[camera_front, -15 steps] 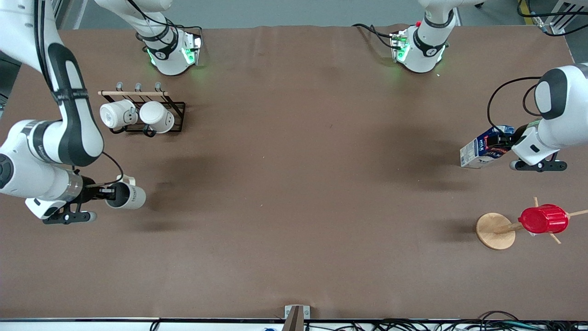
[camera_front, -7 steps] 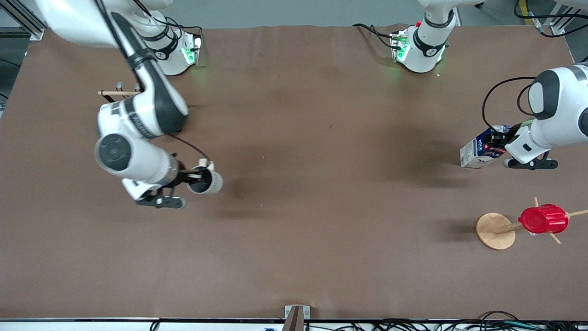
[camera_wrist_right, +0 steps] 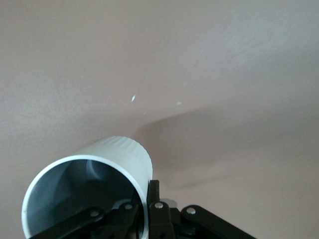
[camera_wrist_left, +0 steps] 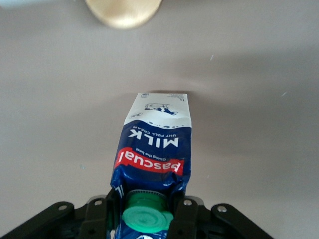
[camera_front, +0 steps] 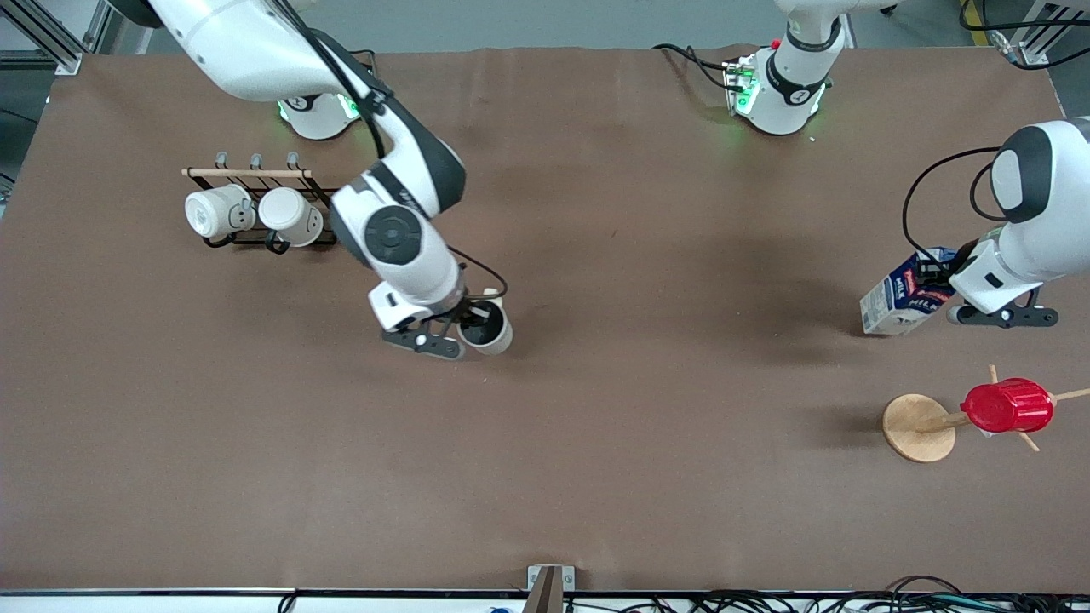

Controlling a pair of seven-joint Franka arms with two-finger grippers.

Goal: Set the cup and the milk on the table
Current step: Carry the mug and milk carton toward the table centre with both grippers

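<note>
My right gripper [camera_front: 467, 323] is shut on the rim of the off-white cup [camera_front: 488, 330] and holds it over the middle of the brown table [camera_front: 596, 443]. In the right wrist view the cup [camera_wrist_right: 94, 184] shows its grey inside, with one finger inside the rim and one outside. My left gripper [camera_front: 937, 274] is shut on the top of the blue-and-white milk carton [camera_front: 903, 300], tilted, over the left arm's end of the table. In the left wrist view the carton [camera_wrist_left: 153, 159] shows its green cap [camera_wrist_left: 147, 214] between my fingers.
A black rack [camera_front: 255, 204] with two cream mugs stands at the right arm's end. A wooden mug tree with a round base [camera_front: 918, 427] holds a red ribbed cup [camera_front: 1007, 406], nearer the camera than the milk.
My right arm has swept the cup from the right arm's end of the table to over its middle. My left gripper has shifted slightly, with the milk still in it.
</note>
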